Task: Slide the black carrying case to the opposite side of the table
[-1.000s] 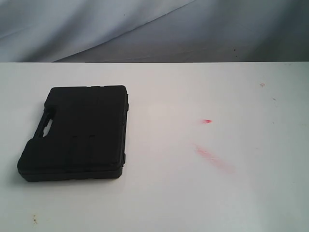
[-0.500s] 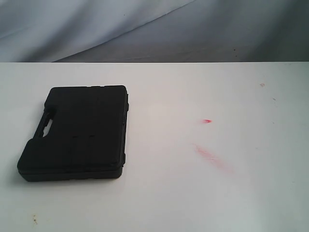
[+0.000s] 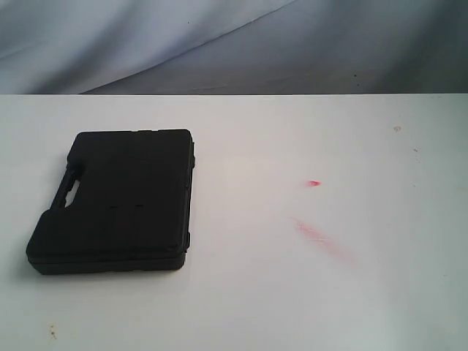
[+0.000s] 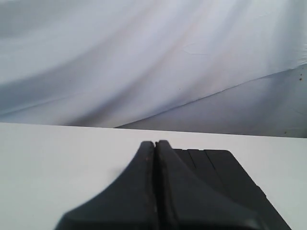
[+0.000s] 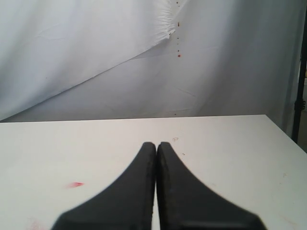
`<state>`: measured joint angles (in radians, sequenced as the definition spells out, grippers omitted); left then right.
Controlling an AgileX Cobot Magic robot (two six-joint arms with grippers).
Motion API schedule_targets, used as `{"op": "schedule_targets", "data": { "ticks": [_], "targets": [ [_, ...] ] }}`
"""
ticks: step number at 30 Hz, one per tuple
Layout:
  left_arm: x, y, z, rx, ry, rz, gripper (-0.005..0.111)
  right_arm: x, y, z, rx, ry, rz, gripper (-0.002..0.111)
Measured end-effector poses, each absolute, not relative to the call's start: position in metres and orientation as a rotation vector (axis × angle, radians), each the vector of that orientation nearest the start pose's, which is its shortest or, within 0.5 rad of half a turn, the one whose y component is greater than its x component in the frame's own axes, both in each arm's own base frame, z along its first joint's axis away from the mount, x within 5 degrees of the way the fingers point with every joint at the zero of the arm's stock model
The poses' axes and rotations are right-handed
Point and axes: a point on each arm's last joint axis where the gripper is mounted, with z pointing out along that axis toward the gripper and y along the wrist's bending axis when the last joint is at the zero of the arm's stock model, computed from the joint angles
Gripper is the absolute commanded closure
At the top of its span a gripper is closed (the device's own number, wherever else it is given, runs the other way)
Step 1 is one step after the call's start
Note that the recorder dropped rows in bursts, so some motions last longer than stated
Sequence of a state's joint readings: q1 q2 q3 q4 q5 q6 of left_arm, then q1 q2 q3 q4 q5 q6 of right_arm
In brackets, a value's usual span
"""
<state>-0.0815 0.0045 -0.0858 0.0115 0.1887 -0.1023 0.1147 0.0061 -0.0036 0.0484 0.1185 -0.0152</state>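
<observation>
Lying on red-smeared white table [image 3: 292, 300], black case [image 3: 117, 201], draped grey backdrop [image 3: 219, 44]

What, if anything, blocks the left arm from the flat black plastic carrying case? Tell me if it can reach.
Probably yes. The shut left pincer points at the flat black plastic carrying case, which lies just beyond its tips; only bare white tabletop surrounds it, nothing in the way.
</observation>
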Motion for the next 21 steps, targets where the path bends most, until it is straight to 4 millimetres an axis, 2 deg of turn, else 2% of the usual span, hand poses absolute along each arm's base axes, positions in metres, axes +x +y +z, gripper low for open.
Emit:
{"op": "schedule_targets", "data": {
  "ticks": [8, 21],
  "targets": [
    [0.056, -0.005, 0.2, -0.034, 1.65, -0.162, 0.107, 0.056, 0.007, 0.203, -0.07, 1.604, 0.119, 0.108],
    [0.056, -0.005, 0.198, -0.035, 1.669, -0.162, 0.107, 0.056, 0.007, 0.203, -0.07, 1.604, 0.119, 0.108]
  ]
}}
